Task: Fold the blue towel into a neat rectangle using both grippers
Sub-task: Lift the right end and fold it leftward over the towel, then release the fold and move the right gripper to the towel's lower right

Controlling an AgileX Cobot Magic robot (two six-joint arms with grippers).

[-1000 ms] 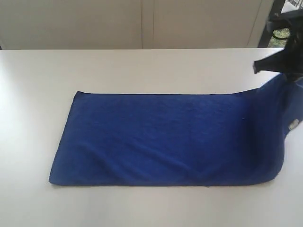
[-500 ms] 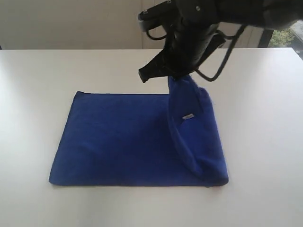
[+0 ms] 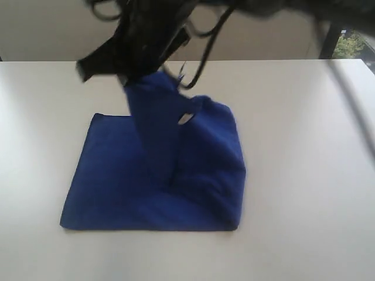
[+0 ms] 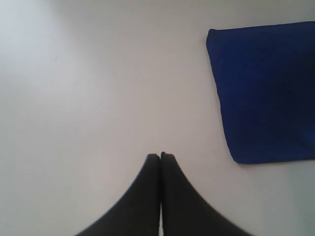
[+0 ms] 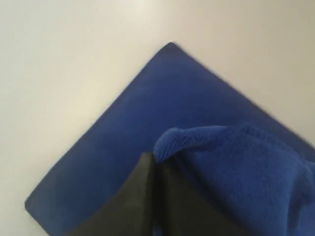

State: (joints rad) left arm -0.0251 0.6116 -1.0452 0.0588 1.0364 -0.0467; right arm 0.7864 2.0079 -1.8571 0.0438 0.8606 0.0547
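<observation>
The blue towel (image 3: 146, 187) lies on the white table (image 3: 293, 146) with its right part lifted and carried over the left part. My right gripper (image 3: 126, 79) is shut on that raised edge, above the towel's far left area; a small white label (image 3: 185, 119) hangs below it. In the right wrist view the black fingers (image 5: 142, 196) pinch a bunched fold of the blue towel (image 5: 226, 162), with the flat layer beneath. My left gripper (image 4: 160, 156) is shut and holds nothing, hovering over bare table beside a corner of the blue towel (image 4: 266, 93).
A pale wall (image 3: 58, 29) runs behind the table's far edge. A window with greenery (image 3: 354, 41) shows at the far right. Bare white tabletop (image 3: 304, 234) surrounds the towel on all sides.
My right gripper has swept from the far right across to the left, dragging the towel's right end over itself. The fold line has shifted leftward.
</observation>
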